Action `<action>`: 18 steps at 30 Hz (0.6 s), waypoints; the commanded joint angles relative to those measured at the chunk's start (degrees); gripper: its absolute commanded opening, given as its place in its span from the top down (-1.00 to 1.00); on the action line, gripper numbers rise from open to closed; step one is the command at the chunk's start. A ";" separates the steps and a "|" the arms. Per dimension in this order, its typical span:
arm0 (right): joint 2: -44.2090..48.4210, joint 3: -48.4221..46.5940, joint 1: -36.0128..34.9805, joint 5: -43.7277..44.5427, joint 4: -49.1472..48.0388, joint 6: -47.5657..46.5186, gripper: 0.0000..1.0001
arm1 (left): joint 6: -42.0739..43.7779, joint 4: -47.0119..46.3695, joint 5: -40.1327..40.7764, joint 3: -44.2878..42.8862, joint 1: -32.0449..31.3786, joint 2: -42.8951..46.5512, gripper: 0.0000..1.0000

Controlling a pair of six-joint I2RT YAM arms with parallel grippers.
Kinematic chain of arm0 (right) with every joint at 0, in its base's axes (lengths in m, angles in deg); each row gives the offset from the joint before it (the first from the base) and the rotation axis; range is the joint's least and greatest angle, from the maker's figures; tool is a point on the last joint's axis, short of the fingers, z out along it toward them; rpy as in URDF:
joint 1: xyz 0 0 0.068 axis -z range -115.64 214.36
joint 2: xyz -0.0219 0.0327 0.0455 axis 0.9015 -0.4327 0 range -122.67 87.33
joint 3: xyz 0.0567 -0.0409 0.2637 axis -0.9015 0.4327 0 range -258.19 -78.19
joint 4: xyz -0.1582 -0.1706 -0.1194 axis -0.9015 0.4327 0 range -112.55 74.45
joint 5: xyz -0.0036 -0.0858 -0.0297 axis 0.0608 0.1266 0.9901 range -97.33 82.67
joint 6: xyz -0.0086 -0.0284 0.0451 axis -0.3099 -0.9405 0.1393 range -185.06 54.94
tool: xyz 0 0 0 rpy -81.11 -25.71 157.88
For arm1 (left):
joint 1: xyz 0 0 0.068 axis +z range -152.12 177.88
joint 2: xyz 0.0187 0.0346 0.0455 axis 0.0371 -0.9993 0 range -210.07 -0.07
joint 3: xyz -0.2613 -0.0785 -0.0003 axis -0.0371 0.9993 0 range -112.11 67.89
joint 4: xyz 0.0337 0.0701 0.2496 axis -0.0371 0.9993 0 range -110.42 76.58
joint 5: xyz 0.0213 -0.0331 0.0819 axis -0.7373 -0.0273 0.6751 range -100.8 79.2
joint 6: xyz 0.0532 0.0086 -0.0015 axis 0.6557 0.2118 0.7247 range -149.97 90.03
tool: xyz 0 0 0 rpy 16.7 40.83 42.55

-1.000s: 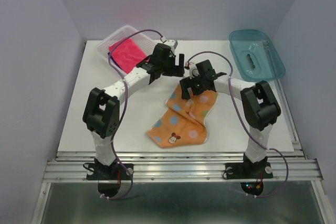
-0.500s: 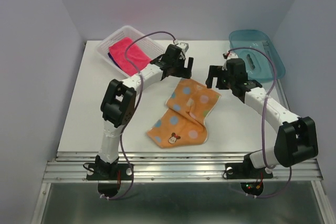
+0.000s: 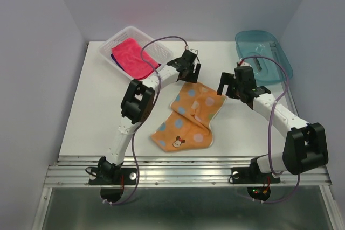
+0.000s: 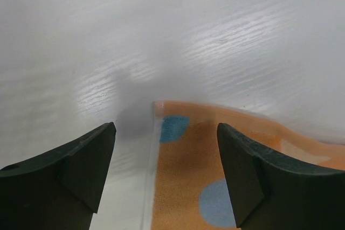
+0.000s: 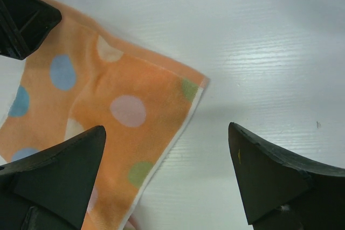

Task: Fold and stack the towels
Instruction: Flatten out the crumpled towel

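Observation:
The orange spotted towel [image 3: 188, 117] lies rumpled and partly folded over itself in the middle of the table. My left gripper [image 3: 190, 72] hovers open over its far left corner, and in the left wrist view that corner [image 4: 183, 176] lies between the spread fingers [image 4: 81, 171]. My right gripper [image 3: 229, 87] stands open at the far right corner; the towel [image 5: 108, 95] reaches under its left finger [image 5: 59, 176]. Nothing is gripped. The pink-red towel [image 3: 133, 56] lies in the white basket, with a dark purple edge [image 3: 114, 57] showing beneath it.
The white basket [image 3: 116, 41] sits at the back left of the table. A teal tray [image 3: 277, 60] with a small item in it sits at the back right. The tip of the left gripper [image 5: 21, 20] shows in the right wrist view's top left corner.
Both arms have reached out to the orange towel's far edge: the left gripper came down at the far left corner, and the right gripper swung off the towel to its far right corner.

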 commanded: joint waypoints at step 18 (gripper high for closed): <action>-0.40 1.38 1.58 -0.10 -0.92 0.68 -1.00 | -0.69 1.37 1.67 -3.59 0.59 -2.85 -0.19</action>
